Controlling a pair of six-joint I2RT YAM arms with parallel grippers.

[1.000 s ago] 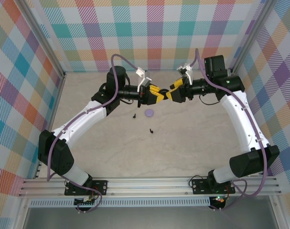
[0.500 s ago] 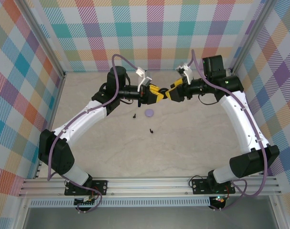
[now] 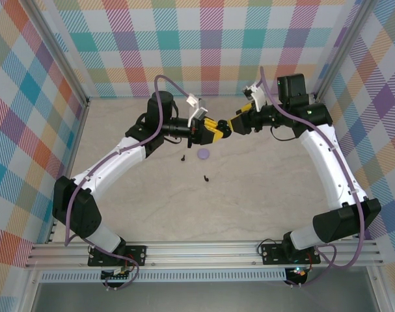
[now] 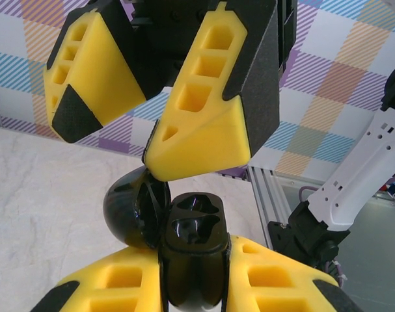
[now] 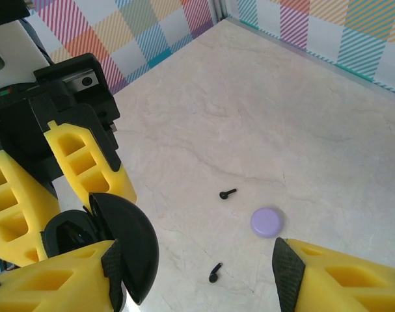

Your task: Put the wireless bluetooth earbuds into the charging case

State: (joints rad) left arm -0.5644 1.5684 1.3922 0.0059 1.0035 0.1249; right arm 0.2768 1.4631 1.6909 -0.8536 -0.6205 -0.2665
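The black charging case (image 4: pixel 192 227) stands upright in my left gripper (image 4: pixel 194 276), which is shut on its body. Its lid (image 4: pixel 129 208) is swung open to the left, and both wells are bare. My right gripper (image 5: pixel 197 263) is open and wide; one of its fingers (image 4: pixel 204 123) rests against the lid's top edge. In the top view the two grippers meet above the table's far middle, left (image 3: pixel 213 128) and right (image 3: pixel 234 123). Two black earbuds (image 5: pixel 228 194) (image 5: pixel 215 273) lie loose on the table below, also seen from above (image 3: pixel 183 158) (image 3: pixel 205 177).
A round lilac case (image 3: pixel 204 154) lies shut on the marble table (image 3: pixel 249 195) between the two black buds, also seen from the right wrist (image 5: pixel 267 221). Checked walls close in the back and sides, and an aluminium rail (image 3: pixel 204 250) runs along the near edge.
My right gripper has moved a little toward the far side, with its wrist turned. The left gripper has kept the case in place. Buds and lilac case have not moved.
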